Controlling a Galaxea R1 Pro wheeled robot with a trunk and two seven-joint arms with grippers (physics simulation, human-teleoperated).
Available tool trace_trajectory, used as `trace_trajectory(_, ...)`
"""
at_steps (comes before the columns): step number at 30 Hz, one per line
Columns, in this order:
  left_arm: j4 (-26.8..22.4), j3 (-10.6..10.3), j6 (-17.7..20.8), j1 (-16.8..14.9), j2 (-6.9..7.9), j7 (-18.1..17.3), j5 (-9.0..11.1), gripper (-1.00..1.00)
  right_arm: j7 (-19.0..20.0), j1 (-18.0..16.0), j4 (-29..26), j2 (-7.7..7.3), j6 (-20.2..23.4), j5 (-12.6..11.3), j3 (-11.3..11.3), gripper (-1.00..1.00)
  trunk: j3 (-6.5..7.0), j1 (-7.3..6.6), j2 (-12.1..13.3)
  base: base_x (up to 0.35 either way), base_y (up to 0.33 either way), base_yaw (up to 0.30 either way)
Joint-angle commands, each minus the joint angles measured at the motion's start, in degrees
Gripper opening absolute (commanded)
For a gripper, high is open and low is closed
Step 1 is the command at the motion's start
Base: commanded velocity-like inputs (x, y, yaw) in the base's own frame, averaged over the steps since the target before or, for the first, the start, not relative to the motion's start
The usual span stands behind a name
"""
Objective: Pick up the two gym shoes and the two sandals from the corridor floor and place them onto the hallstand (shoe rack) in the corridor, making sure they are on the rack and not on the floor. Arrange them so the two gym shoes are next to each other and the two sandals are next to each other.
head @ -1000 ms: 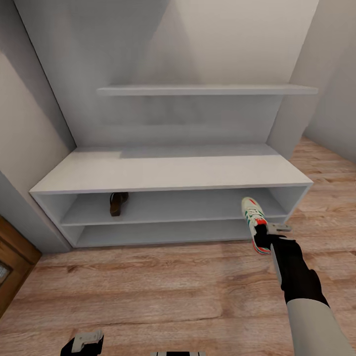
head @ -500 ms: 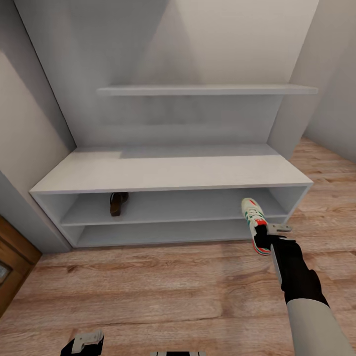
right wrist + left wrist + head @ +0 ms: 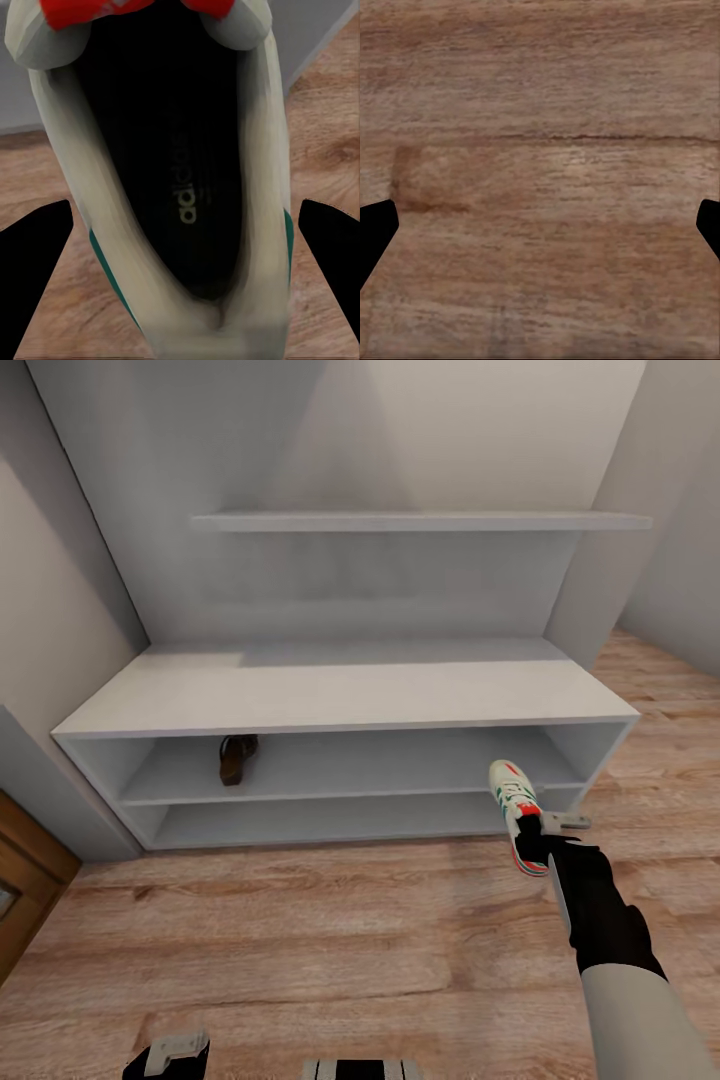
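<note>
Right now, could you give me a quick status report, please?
Right gripper shut on sneaker, held before the rack. Left gripper open, low over the floor. One sandal on the upper shelf.

**One sneaker in my tool, one sandal shelved**

My right tool [image 3: 541, 838] grips a cream-white gym shoe [image 3: 516, 812] by its heel, toe pointing toward the hallstand [image 3: 340, 705], above the corridor floor [image 3: 300, 940]. Green stripes and a red-orange tongue show. A brown sandal [image 3: 237, 757] lies in the upper shelf bay, toward its left end.
</note>
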Motion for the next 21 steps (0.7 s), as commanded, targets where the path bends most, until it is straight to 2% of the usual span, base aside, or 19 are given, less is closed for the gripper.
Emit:
trace_trajectory(1,0.1,0.4,-0.2,0.0,-0.04,0.0,-0.6,1.0,0.5,0.0,-0.1,0.01,0.2,0.6,-0.1,-1.0,-0.36,0.01,0.0,0.0,0.0,0.0)
trace_trajectory(5,0.1,0.4,-0.2,0.0,-0.04,0.0,-0.6,1.0,0.5,0.0,-0.1,0.01,0.2,0.6,-0.1,-1.0,-1.59,0.11,-0.1,0.0,0.0,0.0)
trace_trajectory(21,0.1,0.5,-0.2,0.0,-0.04,0.0,-0.6,1.0,0.5,0.0,-0.1,0.0,0.2,0.6,-0.1,-1.0,-2.72,0.11,-0.1,0.0,0.0,0.0)
